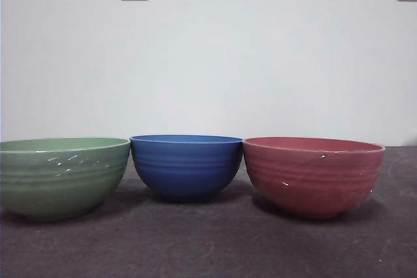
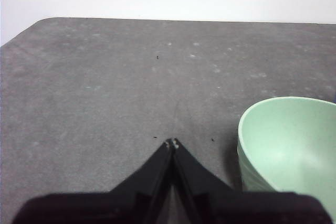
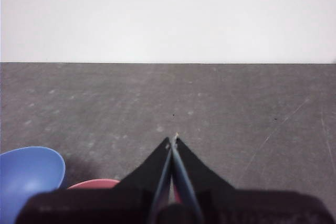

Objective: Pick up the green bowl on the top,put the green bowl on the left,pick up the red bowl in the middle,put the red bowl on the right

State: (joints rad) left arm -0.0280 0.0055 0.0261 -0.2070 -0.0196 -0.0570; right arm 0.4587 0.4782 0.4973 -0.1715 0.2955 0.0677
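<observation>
Left gripper (image 2: 172, 142): jaws pressed together, empty, above bare table (image 2: 105, 87) beside the green bowl (image 2: 291, 148). Right gripper (image 3: 174, 138): jaws likewise closed, empty, over the red bowl (image 3: 94, 183)'s rim. Front view, arms unseen: green bowl (image 1: 62, 175) left, blue bowl (image 1: 186, 164) centre, red bowl (image 1: 313, 174) right, all upright, ribbed, the green and red white-flecked. Wrist views alone show pale interiors.

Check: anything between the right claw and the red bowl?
Nothing visible. The right claw, shut, sits well above the red bowl; only the bowl's rim shows below it. The blue bowl stands beside, not between.
</observation>
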